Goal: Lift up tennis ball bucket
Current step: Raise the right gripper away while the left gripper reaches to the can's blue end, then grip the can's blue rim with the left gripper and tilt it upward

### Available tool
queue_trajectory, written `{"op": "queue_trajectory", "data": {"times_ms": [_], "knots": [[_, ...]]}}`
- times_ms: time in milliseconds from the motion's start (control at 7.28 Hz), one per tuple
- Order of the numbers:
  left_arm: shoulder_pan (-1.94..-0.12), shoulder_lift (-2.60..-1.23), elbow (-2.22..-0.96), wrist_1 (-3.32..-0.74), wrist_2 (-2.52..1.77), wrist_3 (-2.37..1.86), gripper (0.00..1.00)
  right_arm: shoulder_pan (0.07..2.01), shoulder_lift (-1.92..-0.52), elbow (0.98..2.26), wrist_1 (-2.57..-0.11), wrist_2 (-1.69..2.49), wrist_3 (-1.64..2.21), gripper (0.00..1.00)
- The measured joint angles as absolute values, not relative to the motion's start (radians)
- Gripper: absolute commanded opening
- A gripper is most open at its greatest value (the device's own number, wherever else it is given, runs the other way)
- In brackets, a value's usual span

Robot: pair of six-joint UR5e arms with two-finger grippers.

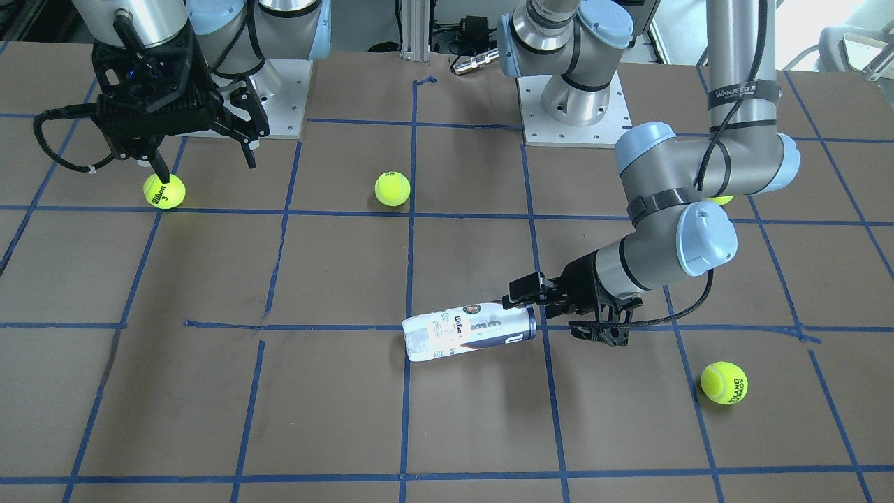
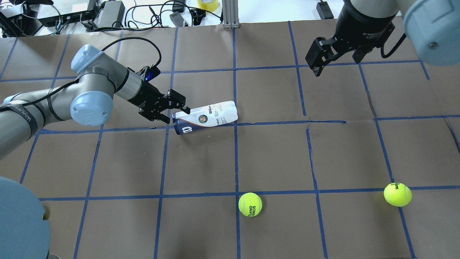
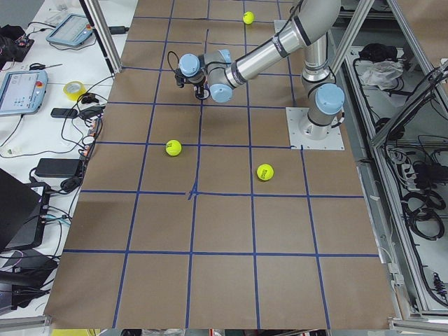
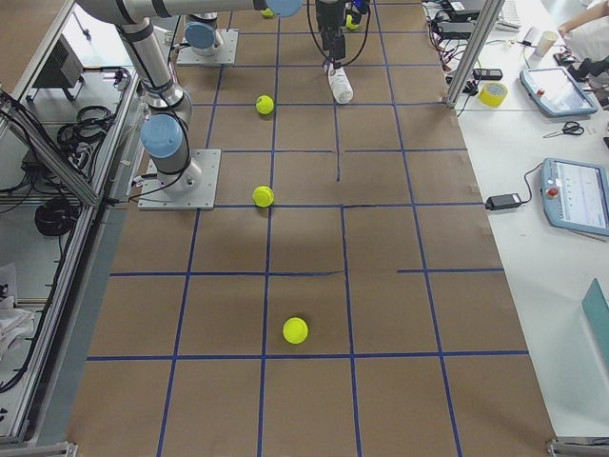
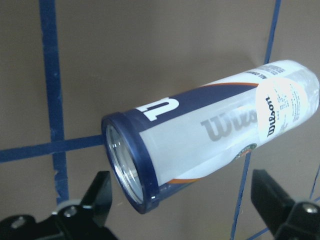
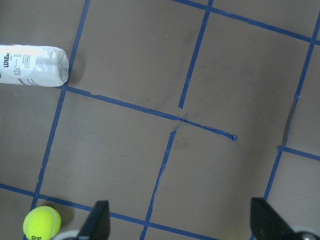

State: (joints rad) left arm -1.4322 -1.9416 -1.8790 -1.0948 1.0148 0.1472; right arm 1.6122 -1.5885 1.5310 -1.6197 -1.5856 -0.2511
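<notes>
The tennis ball bucket (image 1: 468,332) lies on its side near the table's middle, a clear tube with a white and navy Wilson label. It also shows in the overhead view (image 2: 206,117) and the left wrist view (image 5: 210,135). My left gripper (image 2: 178,115) is open low above the table. Its fingers stand either side of the tube's navy rim end without touching it, as the left wrist view (image 5: 185,215) shows. My right gripper (image 2: 336,63) is open and empty, held high over the table far from the tube. From there the right wrist view catches the tube's clear end (image 6: 30,65).
Tennis balls lie loose on the table: one (image 1: 164,191) below the right gripper, one (image 1: 392,188) near the robot's bases, and one (image 1: 723,382) beyond the left arm. Another (image 1: 719,200) is mostly hidden behind the left arm. Blue tape lines grid the brown table (image 1: 335,405).
</notes>
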Motion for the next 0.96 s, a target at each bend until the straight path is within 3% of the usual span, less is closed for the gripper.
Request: {"op": "queue_trajectory", "data": {"times_ms": [137, 275, 550, 687, 962], "knots": [[-1.432, -1.947, -1.893, -1.091, 1.008, 0.148, 1.0, 1.612, -1.589, 1.531, -1.621, -1.586, -0.262, 1.0], [-1.432, -1.951, -1.9, -1.09, 1.006, 0.147, 0.92, 1.612, -1.589, 1.532, -1.621, -1.586, -0.268, 1.0], [-1.433, -1.958, -1.902, -1.095, 1.003, 0.124, 0.21, 1.612, -1.59, 1.532, -1.62, -1.586, -0.264, 1.0], [-1.433, -1.961, -1.899, -1.096, 1.002, 0.116, 0.0, 1.612, -1.59, 1.532, -1.62, -1.586, -0.262, 1.0], [-1.432, -1.964, -1.886, -1.095, 0.987, 0.105, 0.0, 1.612, -1.59, 1.532, -1.622, -1.586, -0.263, 1.0]]}}
